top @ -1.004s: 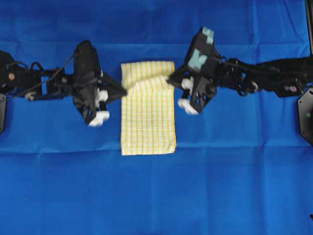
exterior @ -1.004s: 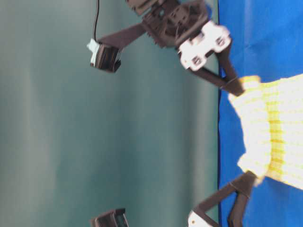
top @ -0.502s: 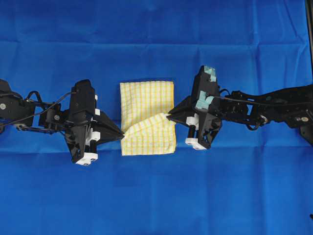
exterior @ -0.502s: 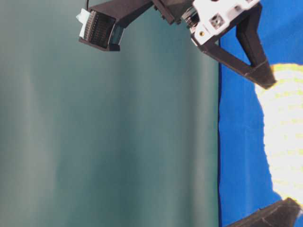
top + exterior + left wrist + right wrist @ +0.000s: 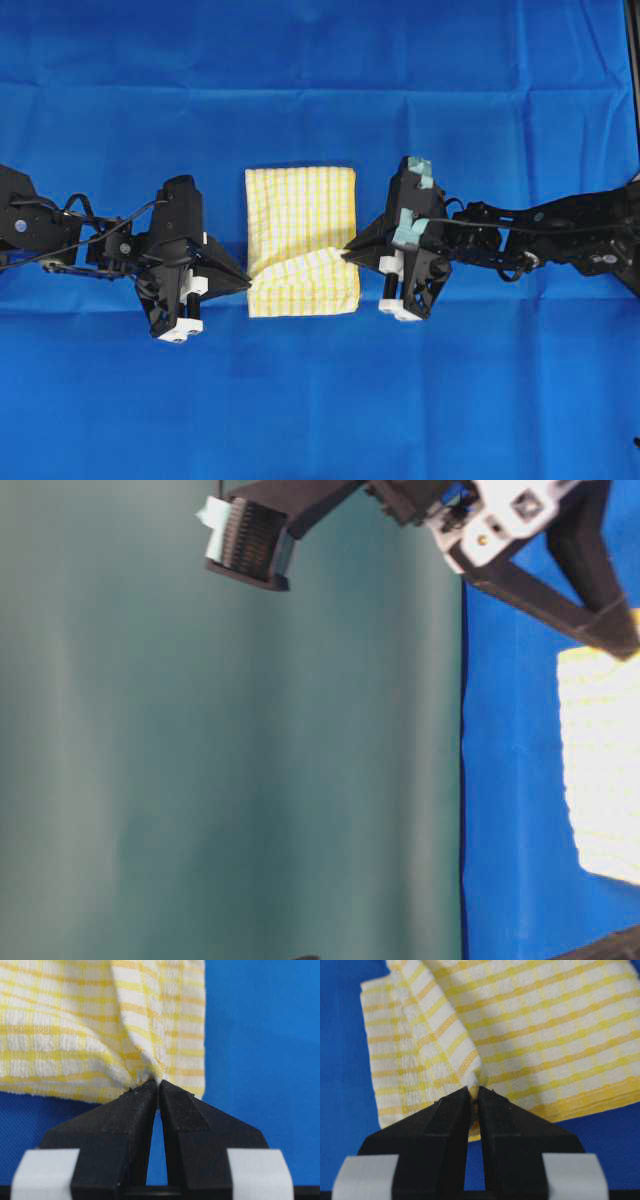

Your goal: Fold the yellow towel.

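Yellow towel (image 5: 301,240): centre of overhead frame, on blue cloth (image 5: 320,400), upper part doubled over. Left pincer (image 5: 249,281) and right pincer (image 5: 346,252): each clamped on a towel edge; wrist views alone show fabric pinched between tips

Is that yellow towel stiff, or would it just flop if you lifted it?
Probably floppy: the yellow towel puckers where the left gripper and right gripper pinch it. Likely light, since thin fingertips hold its edges. It looks textured, so probably not slippery.
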Motion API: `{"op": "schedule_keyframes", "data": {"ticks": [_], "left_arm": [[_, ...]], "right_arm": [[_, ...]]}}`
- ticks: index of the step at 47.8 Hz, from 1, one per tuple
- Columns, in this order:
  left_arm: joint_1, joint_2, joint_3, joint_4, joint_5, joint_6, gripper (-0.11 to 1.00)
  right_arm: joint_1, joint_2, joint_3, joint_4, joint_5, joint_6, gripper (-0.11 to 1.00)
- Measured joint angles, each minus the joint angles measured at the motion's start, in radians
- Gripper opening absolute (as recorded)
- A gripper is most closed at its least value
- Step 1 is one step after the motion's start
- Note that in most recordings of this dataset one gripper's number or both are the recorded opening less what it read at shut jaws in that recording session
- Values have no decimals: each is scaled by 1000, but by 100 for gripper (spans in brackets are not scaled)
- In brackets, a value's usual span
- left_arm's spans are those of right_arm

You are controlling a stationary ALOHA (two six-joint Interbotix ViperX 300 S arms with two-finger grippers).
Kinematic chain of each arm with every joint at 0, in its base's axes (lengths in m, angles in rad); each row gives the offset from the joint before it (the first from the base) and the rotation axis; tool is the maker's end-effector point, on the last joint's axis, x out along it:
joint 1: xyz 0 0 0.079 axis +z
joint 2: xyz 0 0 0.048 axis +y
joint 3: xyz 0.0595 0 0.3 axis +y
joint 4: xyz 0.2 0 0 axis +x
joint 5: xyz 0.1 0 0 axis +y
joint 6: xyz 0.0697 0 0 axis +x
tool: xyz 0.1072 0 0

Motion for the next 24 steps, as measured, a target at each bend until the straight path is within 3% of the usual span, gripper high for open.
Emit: {"op": "schedule_keyframes", "data": {"ticks": [20, 24], "left_arm": [[0, 5, -6, 2, 2, 8, 3], [0, 5, -6, 2, 0, 9, 6]], "right_arm": [[9, 2, 0, 2, 0, -2, 6], [18, 2, 0, 0, 0, 0, 17]]}}
